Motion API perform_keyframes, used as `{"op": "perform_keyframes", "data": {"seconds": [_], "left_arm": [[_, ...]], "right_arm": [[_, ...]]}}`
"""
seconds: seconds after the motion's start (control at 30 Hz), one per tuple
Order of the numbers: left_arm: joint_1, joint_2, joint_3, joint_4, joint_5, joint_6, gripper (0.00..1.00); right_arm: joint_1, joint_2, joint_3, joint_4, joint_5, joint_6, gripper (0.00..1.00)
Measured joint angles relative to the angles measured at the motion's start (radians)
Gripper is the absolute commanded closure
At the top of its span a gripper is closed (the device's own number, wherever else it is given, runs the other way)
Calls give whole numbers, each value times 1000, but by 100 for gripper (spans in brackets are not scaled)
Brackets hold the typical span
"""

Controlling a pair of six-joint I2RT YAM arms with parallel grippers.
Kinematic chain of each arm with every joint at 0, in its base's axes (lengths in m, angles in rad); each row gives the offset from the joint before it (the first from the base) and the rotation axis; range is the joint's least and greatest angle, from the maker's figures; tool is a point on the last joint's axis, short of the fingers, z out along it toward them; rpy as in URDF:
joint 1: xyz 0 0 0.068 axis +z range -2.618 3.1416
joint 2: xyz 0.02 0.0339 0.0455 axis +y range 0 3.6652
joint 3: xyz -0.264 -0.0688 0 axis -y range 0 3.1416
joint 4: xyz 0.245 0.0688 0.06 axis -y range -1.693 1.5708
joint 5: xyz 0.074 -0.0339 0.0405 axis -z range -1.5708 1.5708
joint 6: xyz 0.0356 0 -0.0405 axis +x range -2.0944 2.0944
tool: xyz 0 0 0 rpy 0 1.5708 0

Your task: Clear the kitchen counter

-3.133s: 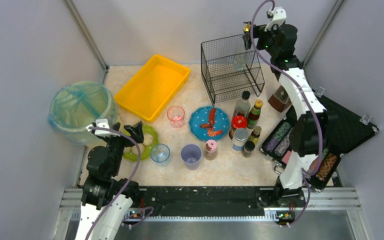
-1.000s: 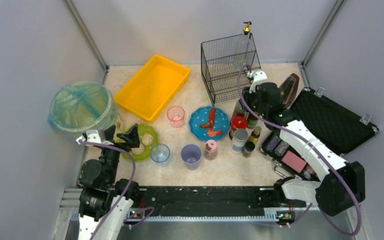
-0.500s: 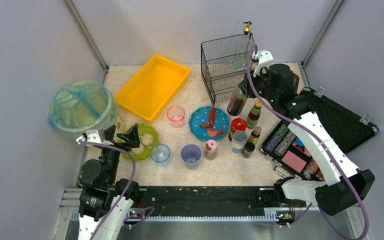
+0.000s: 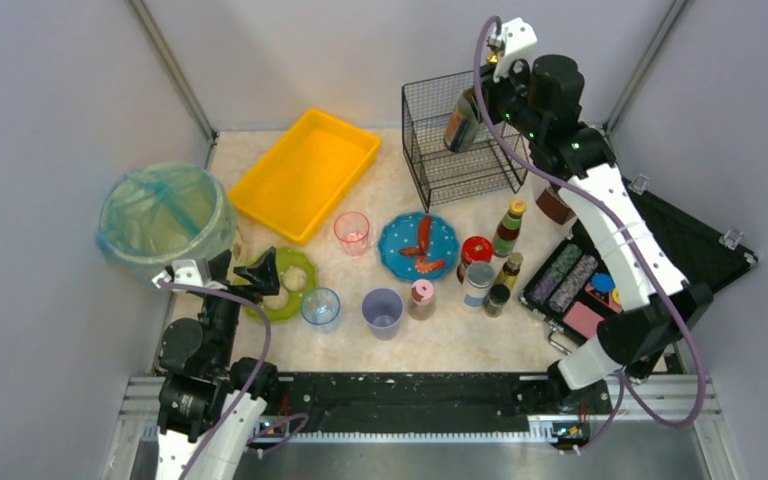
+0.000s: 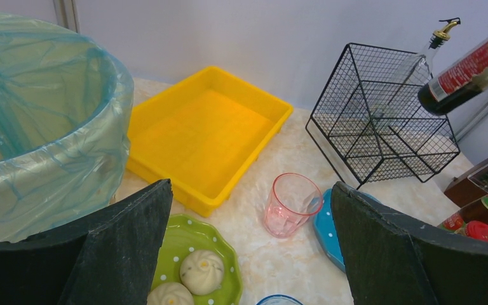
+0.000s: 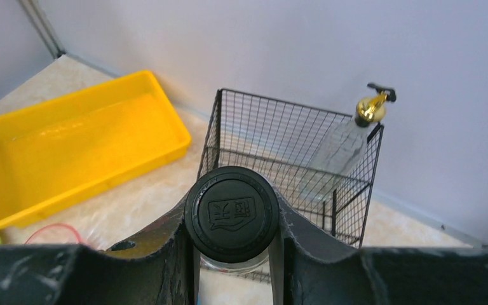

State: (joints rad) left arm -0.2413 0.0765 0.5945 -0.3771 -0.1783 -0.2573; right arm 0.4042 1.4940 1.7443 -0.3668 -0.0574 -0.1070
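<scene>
right gripper (image 6: pixel 232 215) clamped on cap of tilted bottle (image 4: pixel 460 120), wire basket (image 4: pixel 430 140) rim below and ahead, left gripper (image 5: pixel 251 187) wide open, empty, plate (image 5: pixel 181 244) beneath, counter (image 4: pixel 440 340) ahead crowded

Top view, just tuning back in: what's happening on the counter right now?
The right pincer is shut on the black cap of a dark sauce bottle, held tilted over the wire basket, where a clear gold-spouted bottle already stands. The left pincer is open and empty near the green plate of buns. The kitchen counter still carries cups, a blue plate and several jars and bottles.
</scene>
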Motion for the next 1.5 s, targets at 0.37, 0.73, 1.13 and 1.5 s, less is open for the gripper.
{"op": "perform_keyframes", "data": {"seconds": [0.37, 0.73, 1.13, 1.5], "left_arm": [[-2, 41, 0, 0, -14, 1, 1], [0, 113, 0, 0, -21, 3, 1], [1, 125, 0, 0, -21, 9, 1], [2, 126, 0, 0, -22, 13, 1]], "right_arm": [[-23, 323, 348, 43, 23, -103, 100], [-121, 523, 472, 151, -20, -76, 100], [-134, 671, 472, 200, -23, -60, 100], [-134, 813, 496, 254, -11, -33, 96]]}}
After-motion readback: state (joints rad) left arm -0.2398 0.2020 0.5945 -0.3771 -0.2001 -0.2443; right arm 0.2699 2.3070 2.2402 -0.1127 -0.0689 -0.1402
